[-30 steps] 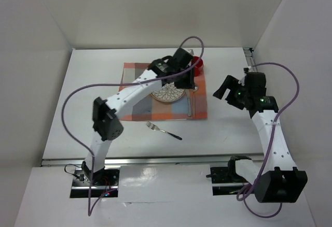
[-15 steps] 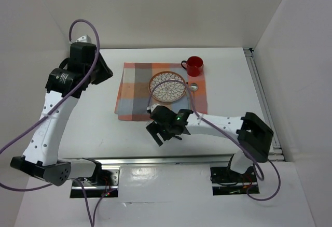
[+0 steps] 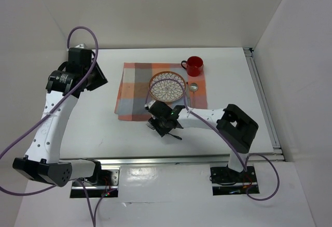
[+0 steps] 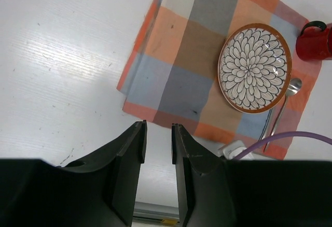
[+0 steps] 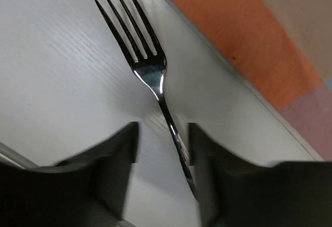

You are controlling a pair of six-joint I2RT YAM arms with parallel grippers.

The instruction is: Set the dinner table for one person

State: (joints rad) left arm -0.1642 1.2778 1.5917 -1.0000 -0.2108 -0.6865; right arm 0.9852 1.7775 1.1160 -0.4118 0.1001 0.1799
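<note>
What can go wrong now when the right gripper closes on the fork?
1. The fork lies flat on the table, its thin handle between the open fingers of the right gripper; they may scrape the table or slip off.
2. The placemat edge is close beside the fork; a finger may catch the cloth and shift the plate and spoon on it.

From above and behind the bases I see the whole dinner table [image 3: 104,126], my left wrist view, high at nine o'clock, shares the placemat [image 4: 181,82] with it, and my right wrist view sits close over the fork [image 5: 150,69] at six.
</note>
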